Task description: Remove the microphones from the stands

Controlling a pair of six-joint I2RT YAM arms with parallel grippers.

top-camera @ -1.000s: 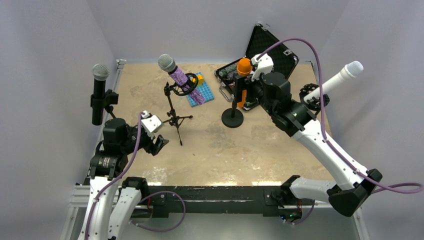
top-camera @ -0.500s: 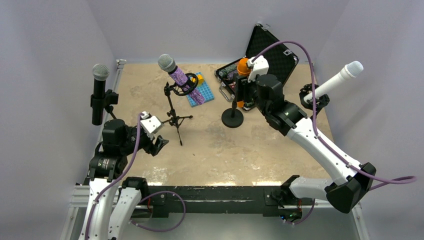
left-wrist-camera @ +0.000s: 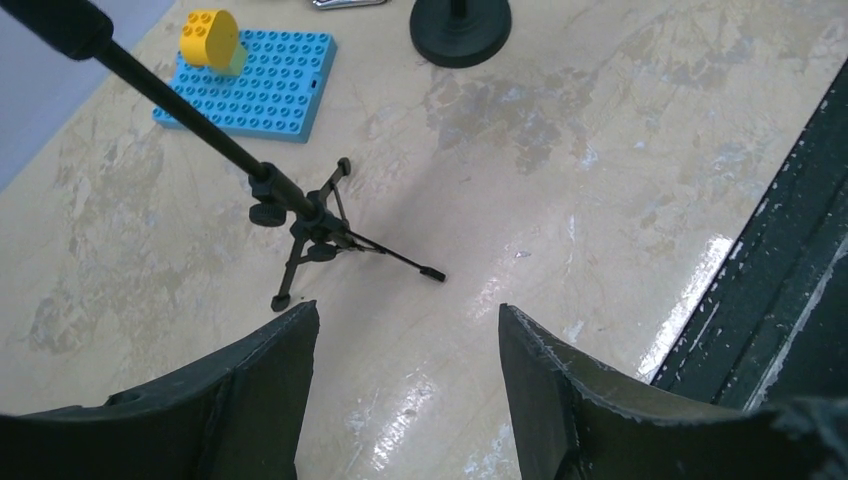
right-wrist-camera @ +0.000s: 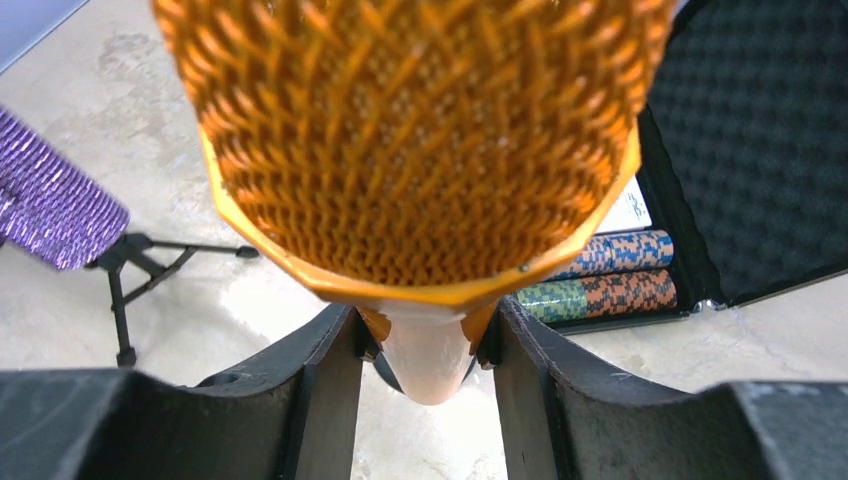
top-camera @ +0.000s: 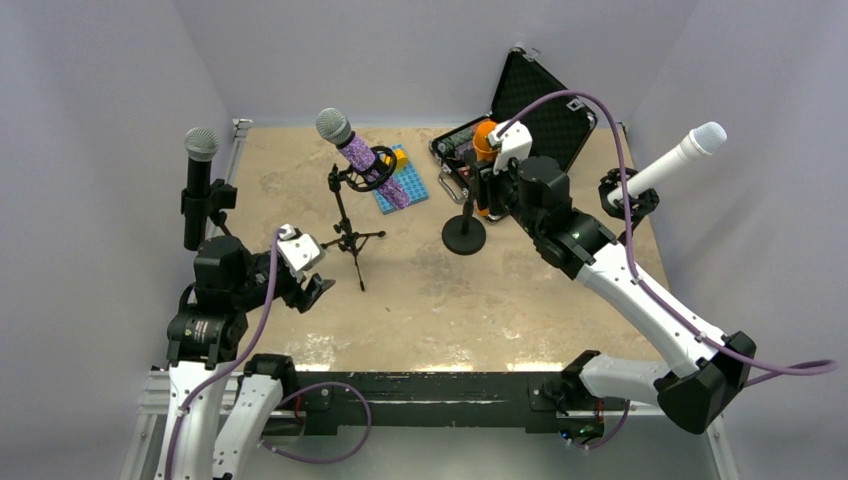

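The orange microphone (top-camera: 487, 134) stands upright in its black stand with a round base (top-camera: 465, 238) at the back middle of the table. My right gripper (top-camera: 486, 186) reaches in from the right and is shut on the microphone just under its mesh head. In the right wrist view the mesh head (right-wrist-camera: 420, 130) fills the top, and both fingers (right-wrist-camera: 320, 390) press against the pale orange handle (right-wrist-camera: 428, 350). My left gripper (top-camera: 318, 290) hovers well above the table at the near left, open and empty (left-wrist-camera: 405, 320), near a tripod (left-wrist-camera: 310, 225).
A purple microphone (top-camera: 360, 155) sits on the small tripod stand (top-camera: 347, 235). A black microphone (top-camera: 199, 185) is clamped at the left wall and a white one (top-camera: 680, 155) at the right. An open black case (top-camera: 540, 100) and a blue brick plate (top-camera: 402, 180) lie at the back.
My right gripper has closed its fingers on the orange microphone. The left arm has barely shifted.
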